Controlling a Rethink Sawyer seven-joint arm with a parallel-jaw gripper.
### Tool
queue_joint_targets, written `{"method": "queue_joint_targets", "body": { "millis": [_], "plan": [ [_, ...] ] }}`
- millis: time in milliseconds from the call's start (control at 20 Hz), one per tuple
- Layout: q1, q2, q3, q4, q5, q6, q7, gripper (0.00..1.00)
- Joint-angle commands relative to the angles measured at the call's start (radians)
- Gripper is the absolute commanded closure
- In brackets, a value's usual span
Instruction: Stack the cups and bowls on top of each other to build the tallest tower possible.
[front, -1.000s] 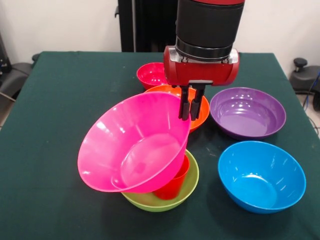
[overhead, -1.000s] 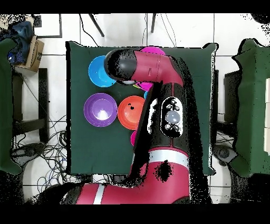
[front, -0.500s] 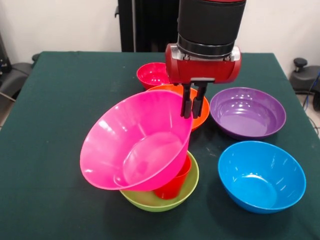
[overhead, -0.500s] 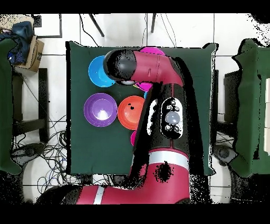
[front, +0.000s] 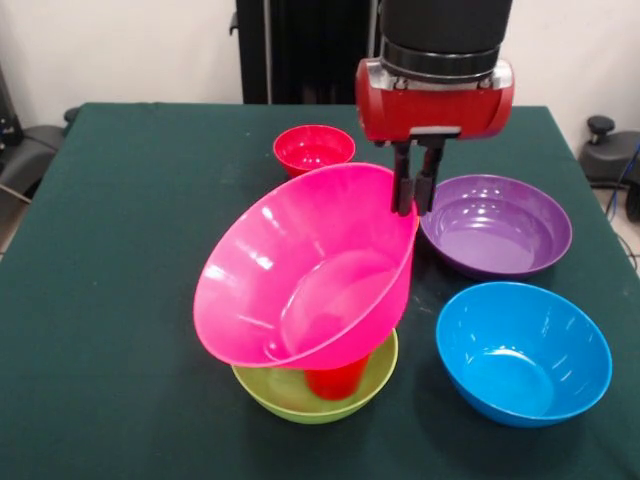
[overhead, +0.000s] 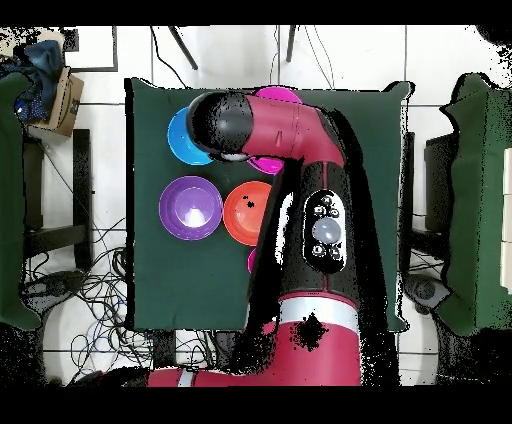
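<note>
Overhead, dark green table (overhead: 180, 280), white tiled floor (overhead: 100, 210), tangled cables (overhead: 85, 290).

Dark green tablecloth (front: 120, 300) over table. Cardboard box (overhead: 62, 100) with blue cloth bundle (overhead: 40, 55) on floor left of table in overhead view. Cable tangle (overhead: 95, 300) on white tiled floor (overhead: 100, 60) nearby.

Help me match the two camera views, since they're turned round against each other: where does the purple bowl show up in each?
Front view: the purple bowl sits right of centre, just right of the gripper.
Overhead view: the purple bowl lies left of centre, next to the orange bowl.
Shared landmark: the blue bowl, its neighbour in both.
</note>
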Motion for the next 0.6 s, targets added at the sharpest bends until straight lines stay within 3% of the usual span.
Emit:
{"method": "queue_joint_targets", "body": {
  "millis": [50,500,550,600],
  "plan": [
    [-0.001,0.006,0.115,0.087,0.008,0.037,0.036,1.0],
    [-0.001,0.019,0.111,0.082,-0.009,0.023,0.042,1.0],
    [0.0,0.018,0.11,0.09,-0.006,0.005,0.055,0.0],
    [-0.002,0.016,0.112,0.095,-0.006,-0.001,0.053,0.0]
  ]
}}
